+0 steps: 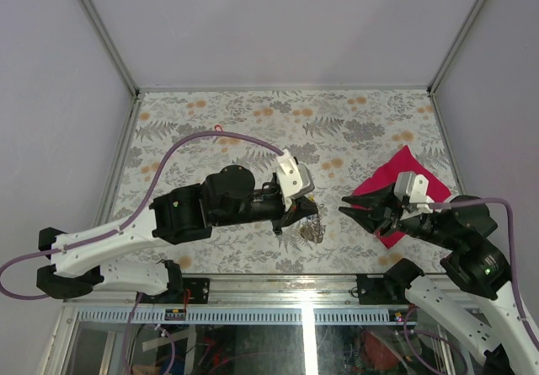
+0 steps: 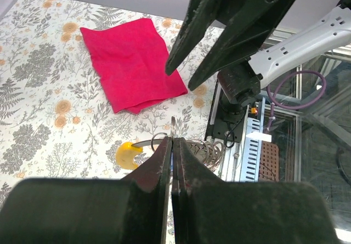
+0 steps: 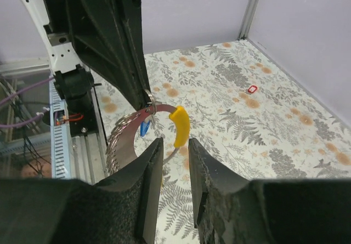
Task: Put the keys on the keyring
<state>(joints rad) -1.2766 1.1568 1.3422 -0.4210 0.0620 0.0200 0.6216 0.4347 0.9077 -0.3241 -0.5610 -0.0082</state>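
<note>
My left gripper (image 1: 290, 217) is shut on the silvery keyring (image 1: 313, 230) and holds it high above the table near the front edge. In the left wrist view the jaws (image 2: 173, 142) pinch a thin metal piece, with the coiled rings (image 2: 207, 152) and the yellow key (image 2: 127, 155) hanging just beyond. My right gripper (image 1: 344, 205) is open and empty, its tips just right of the keyring. In the right wrist view its tips (image 3: 175, 144) sit just short of the yellow key (image 3: 180, 124). The red key (image 1: 218, 128) lies far back on the table; it also shows in the right wrist view (image 3: 252, 89). The black key is not in view.
A magenta cloth (image 1: 402, 175) lies on the right of the table, partly under my right arm, and shows in the left wrist view (image 2: 131, 63). A small blue piece (image 3: 144, 128) hangs by the rings. Walls enclose the table on three sides.
</note>
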